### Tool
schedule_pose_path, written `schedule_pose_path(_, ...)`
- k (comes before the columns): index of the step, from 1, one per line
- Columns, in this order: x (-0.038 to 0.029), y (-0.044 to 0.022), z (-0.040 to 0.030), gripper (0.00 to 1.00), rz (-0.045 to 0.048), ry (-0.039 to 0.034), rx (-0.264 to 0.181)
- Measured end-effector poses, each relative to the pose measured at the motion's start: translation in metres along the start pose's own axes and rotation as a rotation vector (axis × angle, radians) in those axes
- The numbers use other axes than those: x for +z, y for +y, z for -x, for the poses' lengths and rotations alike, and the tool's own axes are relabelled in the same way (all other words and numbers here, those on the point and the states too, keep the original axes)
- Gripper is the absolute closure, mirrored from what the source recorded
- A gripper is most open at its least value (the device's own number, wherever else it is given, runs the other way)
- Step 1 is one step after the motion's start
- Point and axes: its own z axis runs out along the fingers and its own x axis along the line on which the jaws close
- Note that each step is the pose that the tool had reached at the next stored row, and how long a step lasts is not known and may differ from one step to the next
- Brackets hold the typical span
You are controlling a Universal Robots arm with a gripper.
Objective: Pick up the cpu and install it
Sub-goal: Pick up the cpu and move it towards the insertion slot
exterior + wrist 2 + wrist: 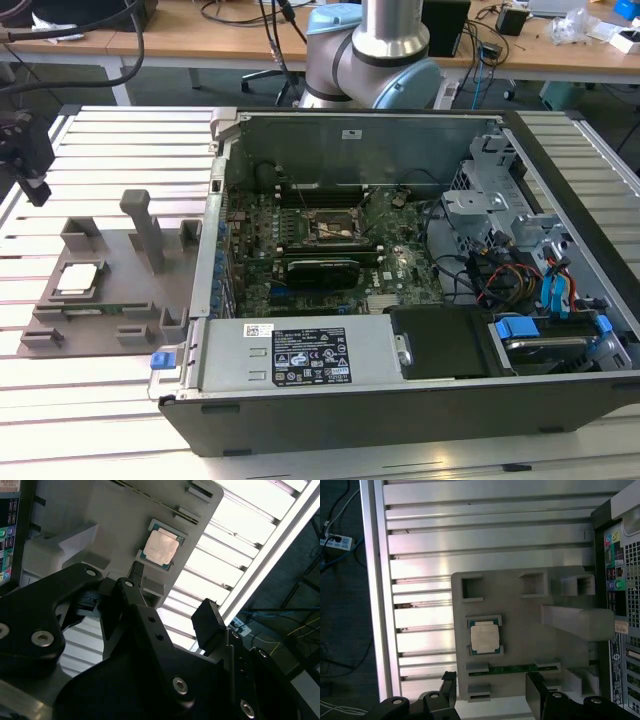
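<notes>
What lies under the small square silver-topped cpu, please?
The grey plastic fixture plate, whose shallow framed recess holds it, resting on the slatted aluminium table. The recess floor beneath the cpu is covered.

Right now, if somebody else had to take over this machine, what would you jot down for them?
Black gripper: fingers open, holding nothing, hovering near the grey plastic fixture plate without touching it.
Cpu: the small square silver-topped cpu lies flat in its pocket on that plate, on the exterior view's left of the open black computer case.
Done: nothing that shows; the cpu is not grasped.
Left: the pick-up and the install in the case.
</notes>
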Motion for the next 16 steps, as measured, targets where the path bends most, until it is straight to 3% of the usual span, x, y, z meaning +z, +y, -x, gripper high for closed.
schedule_pose_path(16,0.0065,0.0002,-0.0002,0.34,0.0,0.0,0.0)
